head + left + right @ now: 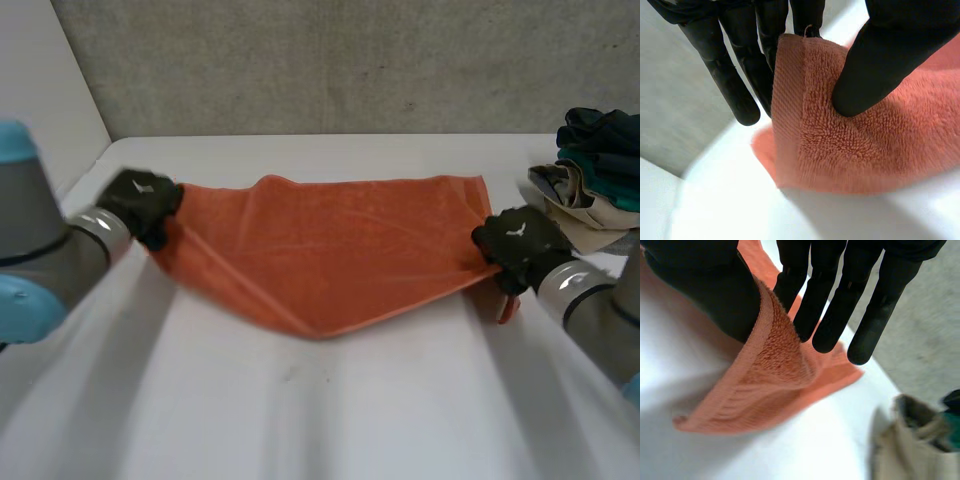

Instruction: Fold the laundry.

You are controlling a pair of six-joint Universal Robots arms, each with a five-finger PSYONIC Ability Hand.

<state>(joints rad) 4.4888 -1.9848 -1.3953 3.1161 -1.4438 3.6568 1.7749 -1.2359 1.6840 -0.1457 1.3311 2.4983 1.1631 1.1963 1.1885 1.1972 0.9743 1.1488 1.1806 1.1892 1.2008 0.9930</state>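
Observation:
An orange towel (330, 250) hangs stretched between my two hands above the white table (330, 400), sagging to a point in the middle. My left hand (142, 203) grips its left end. In the left wrist view the thumb (885, 55) presses the towel's hemmed corner (840, 135) against the fingers (740, 75). My right hand (520, 245) holds the right end, with a small tip of towel hanging below it. Seen from the right wrist, the thumb (710, 285) pinches the towel edge (770, 375) against the straight fingers (835, 305).
A pile of other laundry (595, 170), dark green and beige pieces, lies at the table's far right, close to my right hand; the beige piece (910, 445) sits just beyond that hand. A grey wall (330, 60) stands behind the table.

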